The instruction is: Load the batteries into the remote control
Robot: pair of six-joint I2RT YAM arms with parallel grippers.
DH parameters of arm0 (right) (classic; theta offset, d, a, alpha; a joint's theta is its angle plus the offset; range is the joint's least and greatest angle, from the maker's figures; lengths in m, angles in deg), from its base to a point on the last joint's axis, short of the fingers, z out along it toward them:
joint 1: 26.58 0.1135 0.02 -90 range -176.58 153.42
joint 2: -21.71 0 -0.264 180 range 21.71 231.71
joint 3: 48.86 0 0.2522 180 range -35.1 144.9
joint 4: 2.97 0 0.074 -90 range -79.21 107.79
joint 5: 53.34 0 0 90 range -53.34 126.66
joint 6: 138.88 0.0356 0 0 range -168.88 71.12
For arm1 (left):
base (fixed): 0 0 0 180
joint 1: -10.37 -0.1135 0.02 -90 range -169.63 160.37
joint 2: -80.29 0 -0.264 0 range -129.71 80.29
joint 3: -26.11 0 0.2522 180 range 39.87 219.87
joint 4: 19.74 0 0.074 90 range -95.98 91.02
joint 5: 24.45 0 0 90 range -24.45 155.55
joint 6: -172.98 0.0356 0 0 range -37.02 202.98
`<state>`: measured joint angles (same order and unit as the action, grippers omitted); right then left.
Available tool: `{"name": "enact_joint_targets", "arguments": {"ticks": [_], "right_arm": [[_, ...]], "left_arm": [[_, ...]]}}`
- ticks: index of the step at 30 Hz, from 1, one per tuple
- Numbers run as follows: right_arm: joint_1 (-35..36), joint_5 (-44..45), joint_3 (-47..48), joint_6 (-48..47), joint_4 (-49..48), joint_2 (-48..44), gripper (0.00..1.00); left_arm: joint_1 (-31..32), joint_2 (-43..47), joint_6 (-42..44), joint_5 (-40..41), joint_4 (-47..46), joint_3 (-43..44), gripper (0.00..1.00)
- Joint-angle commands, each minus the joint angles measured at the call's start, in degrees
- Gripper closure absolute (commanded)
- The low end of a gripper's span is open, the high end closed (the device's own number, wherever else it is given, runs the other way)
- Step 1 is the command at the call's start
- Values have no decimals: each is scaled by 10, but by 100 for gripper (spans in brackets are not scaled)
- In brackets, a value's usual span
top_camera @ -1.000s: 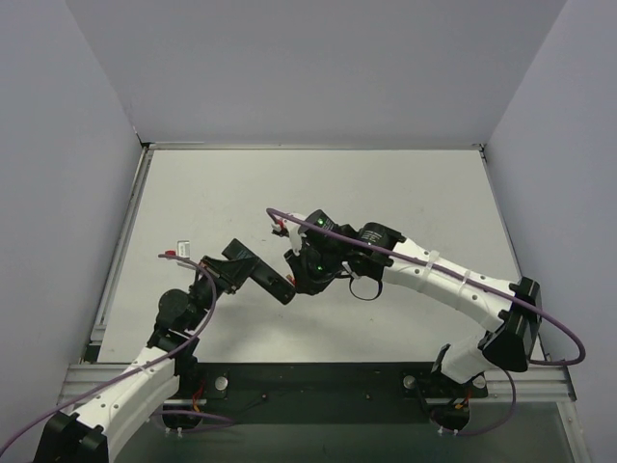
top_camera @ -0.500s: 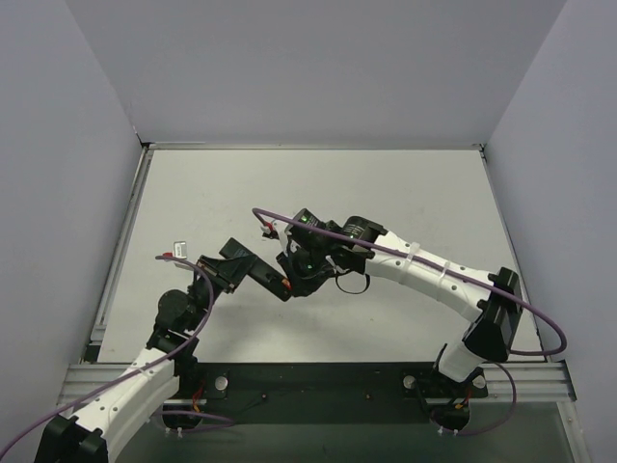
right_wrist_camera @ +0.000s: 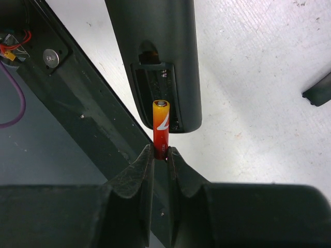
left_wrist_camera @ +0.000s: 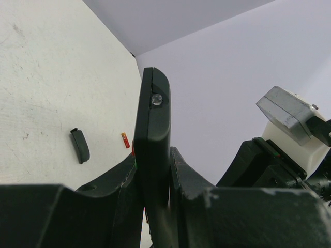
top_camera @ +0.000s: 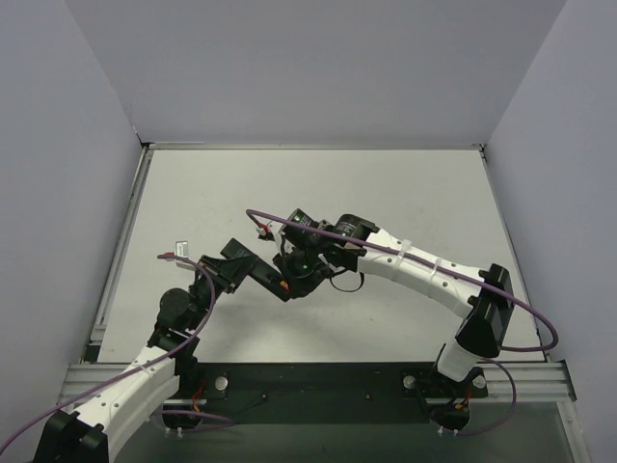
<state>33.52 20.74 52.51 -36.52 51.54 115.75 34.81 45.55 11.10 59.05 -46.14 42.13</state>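
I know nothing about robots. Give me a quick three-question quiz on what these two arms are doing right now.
1. True or false: the left tool grips the slim black rectangular remote control.
2. The right tool holds: A) a small red-orange cylindrical battery; B) a screwdriver; C) nothing.
3. Fill in: the remote's battery compartment is ___ (open or covered).
Key: 1 true; 2 A; 3 open.
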Motion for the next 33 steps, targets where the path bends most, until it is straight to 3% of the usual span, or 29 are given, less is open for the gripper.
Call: {"name": "enact_joint_targets", "arguments": {"ticks": [1, 22, 33], "right_arm": [[3, 3, 25, 3, 23, 18, 100], [4, 26, 35, 20, 28, 33, 100], [7, 60, 48, 19, 60, 45, 100]], "left_arm": [[4, 1, -7, -4, -46, -70, 100], [28, 2, 0, 8, -40, -63, 100], [52, 23, 13, 53, 22, -56, 100]]}}
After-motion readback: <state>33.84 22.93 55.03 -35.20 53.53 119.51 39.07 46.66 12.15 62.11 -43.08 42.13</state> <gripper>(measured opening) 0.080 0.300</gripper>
